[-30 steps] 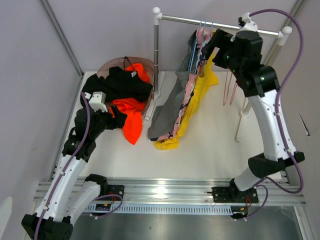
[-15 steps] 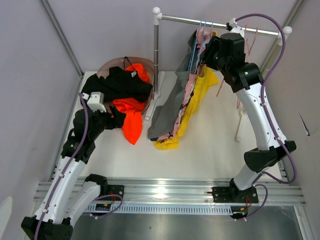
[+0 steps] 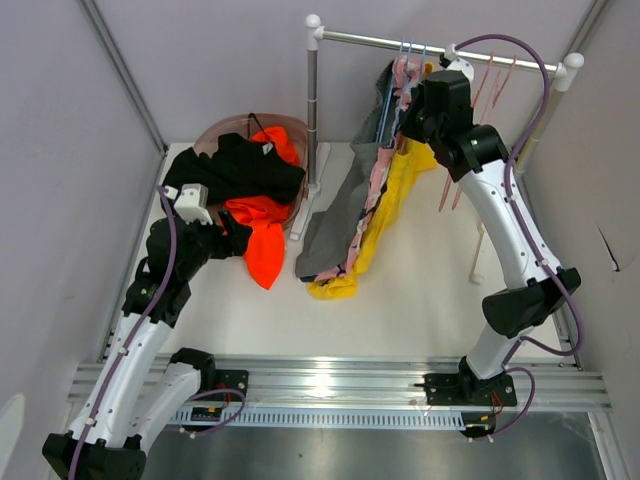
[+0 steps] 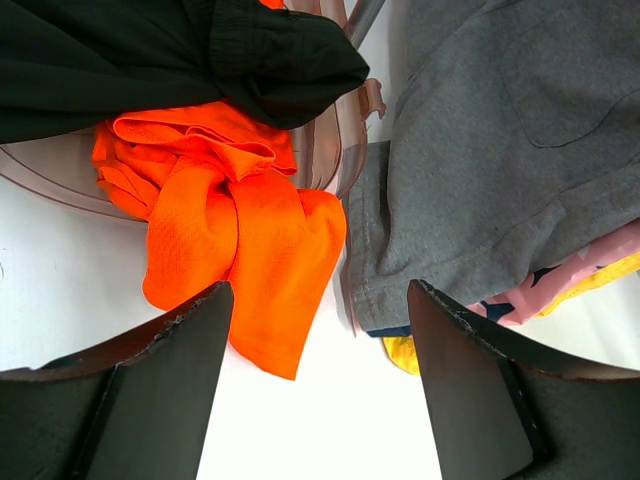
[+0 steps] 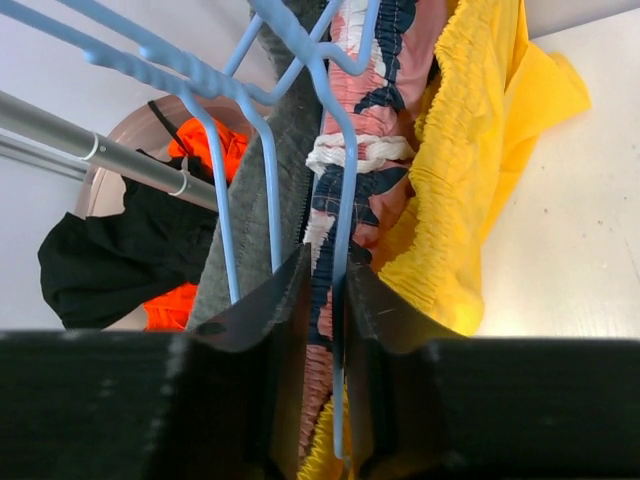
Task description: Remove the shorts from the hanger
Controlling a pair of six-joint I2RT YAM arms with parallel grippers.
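Right hand (image 5: 325, 275) tight on pink shorts (image 5: 375, 70) — one of five — left hand (image 4: 318, 300) agape.

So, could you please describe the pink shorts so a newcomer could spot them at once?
Find the metal rail at the back. The pink shorts hang from it, between the grey shorts and the yellow shorts; only they carry dark-blue shapes.
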